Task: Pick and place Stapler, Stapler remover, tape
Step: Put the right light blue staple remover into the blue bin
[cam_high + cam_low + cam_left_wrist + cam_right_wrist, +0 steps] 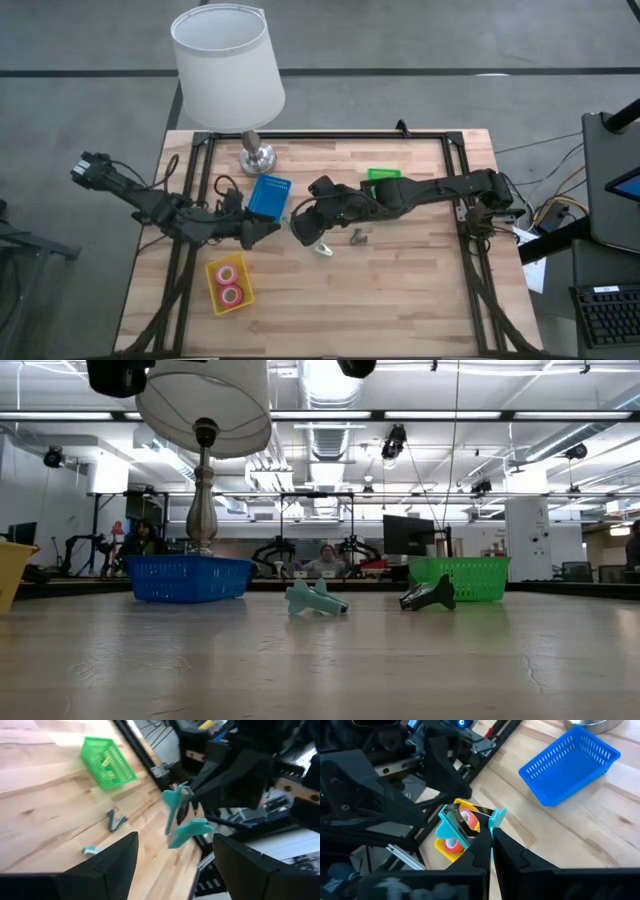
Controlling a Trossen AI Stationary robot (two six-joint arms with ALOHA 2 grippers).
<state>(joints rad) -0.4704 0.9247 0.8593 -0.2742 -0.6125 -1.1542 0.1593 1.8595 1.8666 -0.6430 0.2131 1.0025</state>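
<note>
- The right pincer (302, 228) is clamped shut on a teal staple remover (457, 822), held clear of the wooden counter (400, 300) at the middle of the high view. The hold looks to be near one end, with the staple remover tilted, so a quick swing could twist it loose.
- The left pincer (270, 231), spread wide, sits just beside it. If either arm moves in, the fingers may collide or knock the staple remover out.
- The blue plastic mesh basket (268, 195) lies just above both pincers. A low pass could catch its rim and shove it.
- A small teal piece (322, 248) and a dark metal staple remover (358, 236) lie under the right arm, where a dropped staple remover could scatter them.
- At lower left, the yellow tray (215, 290) holds the red and pink tape rolls (229, 283), and the left arm could nudge it.
- Farthest up, the white-shaded lamp (228, 62) could be tipped by a raised elbow.
</note>
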